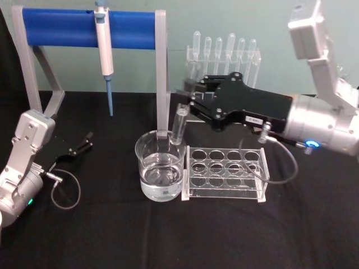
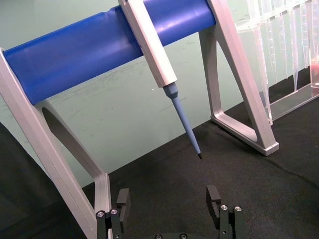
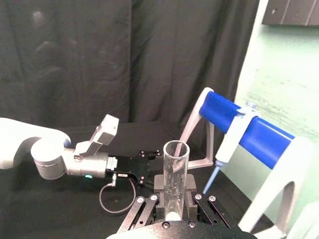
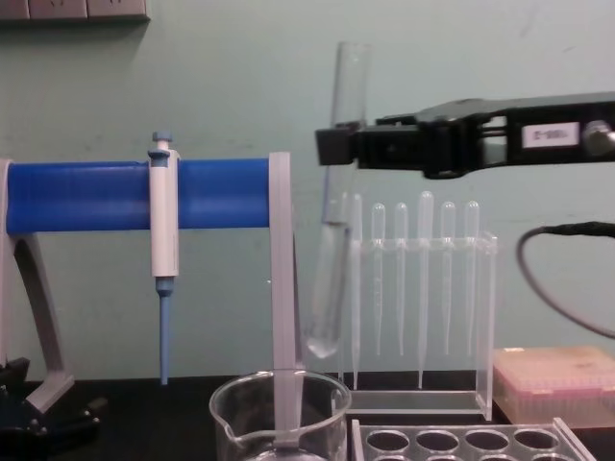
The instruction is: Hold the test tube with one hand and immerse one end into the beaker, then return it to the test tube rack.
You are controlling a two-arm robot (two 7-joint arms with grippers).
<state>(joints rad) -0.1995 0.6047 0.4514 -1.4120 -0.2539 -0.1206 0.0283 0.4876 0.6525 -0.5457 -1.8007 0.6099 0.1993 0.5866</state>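
A pale green wall backs a bench [image 1: 112, 241] draped in black cloth. The largest fixture is a grey stand with a blue crossbar [image 1: 84, 27], where a white-and-blue pipettor [image 1: 104, 47] hangs tip down, kept clear of the work. Behind and to the right stands a clear holder of plastic pipettes [image 1: 224, 50]; nearer the front sits a clear tube rack [image 1: 224, 172] with round holes, just beside the beaker [image 1: 160, 165], which holds some clear liquid.

The right gripper [image 4: 332, 146] reaches in from the right, its fingers pinching the test tube [image 4: 332, 211] partway down its length, open rim up. The tube hangs nearly upright, slightly tilted, its rounded end above the beaker's rim and not yet in the liquid. That mid-length grip likely leaves the lower end free to dip without the fingers meeting the glass wall. Lowering looks like the step ahead.

The left gripper [image 2: 169, 204] hovers above the bench at the left, well apart, fingers spread and empty.
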